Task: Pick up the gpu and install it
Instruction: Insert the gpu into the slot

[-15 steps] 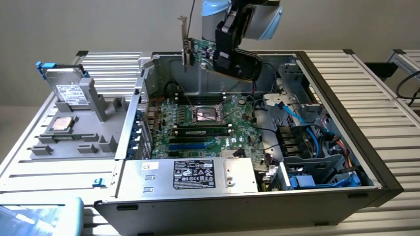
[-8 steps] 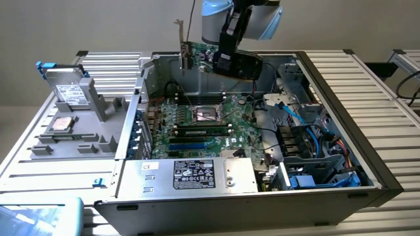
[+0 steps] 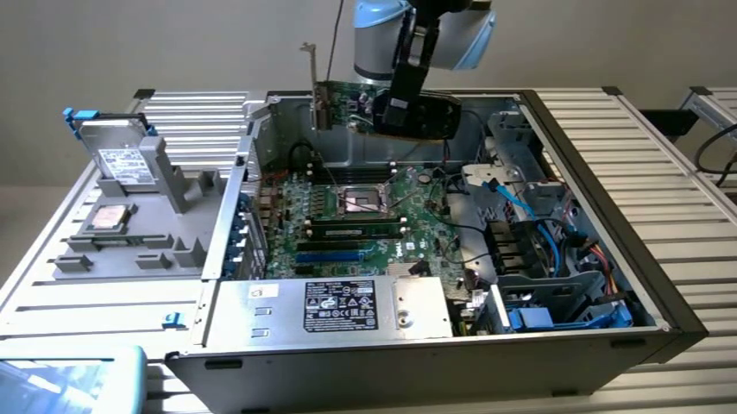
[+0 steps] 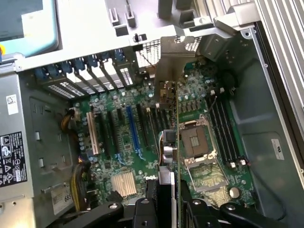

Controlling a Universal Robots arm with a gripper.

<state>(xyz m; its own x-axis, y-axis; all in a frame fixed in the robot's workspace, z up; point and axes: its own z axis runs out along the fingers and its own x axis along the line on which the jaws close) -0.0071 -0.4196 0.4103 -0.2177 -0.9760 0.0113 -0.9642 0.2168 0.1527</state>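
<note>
- Green circuit board, seen edge-on: the gpu is held upright in the air above the motherboard and is not seated in any slot.
- The fingers are clamped on the card from both sides, and it is gripped firmly between them.
- The gripper is seen over the far edge of the open case.
- The silver end bracket is raised above the case's far wall, toward the exterior view's left.
- From the wrist, the card is seen hanging between the expansion slots and the CPU socket.
- A memory stick is seated just beside the socket.
- The case is laid on its side on the slatted metal tabletop.
- A hard drive is stood in a grey rack by the tabletop's edge at the exterior view's left.
</note>
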